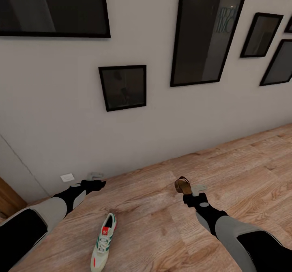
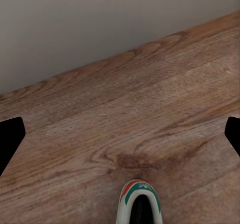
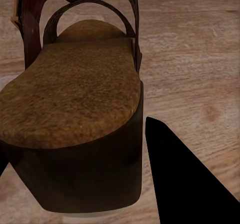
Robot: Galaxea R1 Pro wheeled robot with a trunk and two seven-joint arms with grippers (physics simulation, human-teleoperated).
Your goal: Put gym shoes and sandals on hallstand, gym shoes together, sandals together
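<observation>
One gym shoe (image 1: 103,243), white with green and red trim, lies on the corridor floor (image 1: 154,223) between my arms. Its heel end (image 2: 139,204) shows in the left wrist view. My left gripper (image 1: 96,176) hangs open above the floor near the wall, beyond the shoe, with its fingertips (image 2: 10,139) wide apart and empty. A brown sandal (image 1: 182,184) is lifted off the floor with my right gripper (image 1: 194,189) shut on it. Its tan insole (image 3: 75,88) and dark straps sit close beside one black finger (image 3: 185,179). The hallstand is out of view.
A pale wall (image 1: 162,134) runs close ahead, hung with several black-framed pictures (image 1: 123,87). A white socket plate (image 1: 67,178) sits low on it. A wooden door edge (image 1: 8,201) stands at the far left. Open plank floor stretches to the right.
</observation>
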